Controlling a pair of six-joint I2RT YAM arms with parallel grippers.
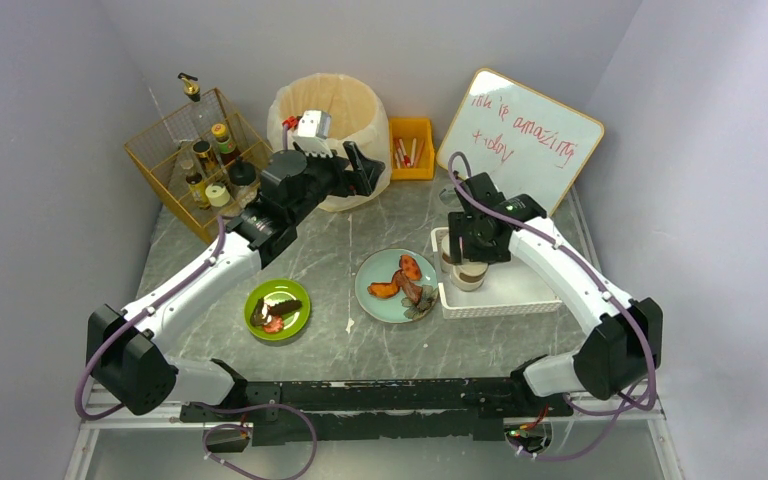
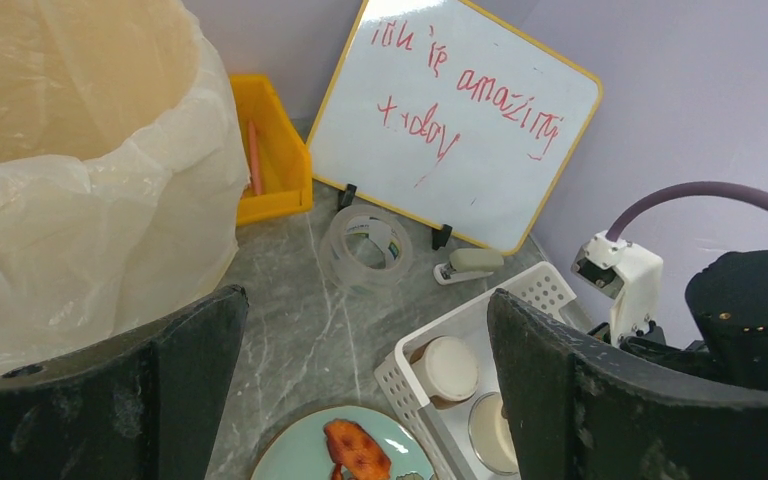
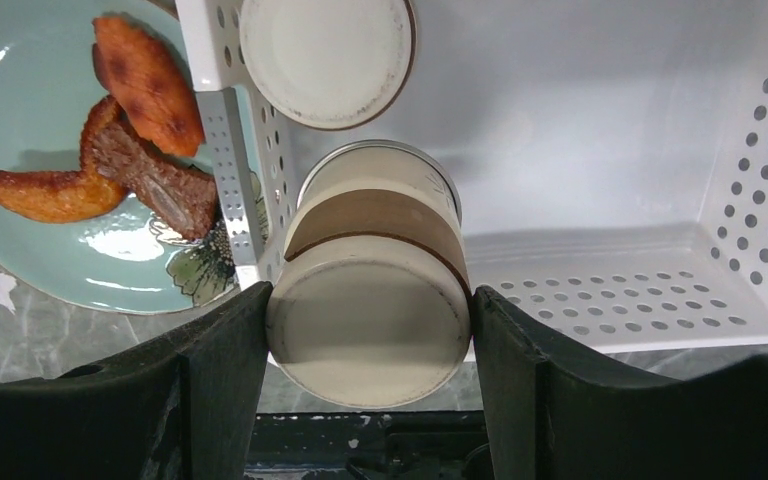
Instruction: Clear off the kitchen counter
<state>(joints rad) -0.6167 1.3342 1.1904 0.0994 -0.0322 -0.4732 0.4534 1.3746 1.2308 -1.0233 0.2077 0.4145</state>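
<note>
Jaws on right arm grip cup — wrist over basket.

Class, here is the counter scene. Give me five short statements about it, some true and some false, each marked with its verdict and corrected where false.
1. The left pincer is open and holds nothing. True.
2. The right pincer grips a beige cup. True.
3. The whiteboard lies flat. False: it stands propped up at the back.
4. The pale blue plate is empty. False: pieces of fried food lie on it.
5. The tape roll sits inside the white basket. False: it rests on the kitchen counter, in front of the whiteboard.
</note>
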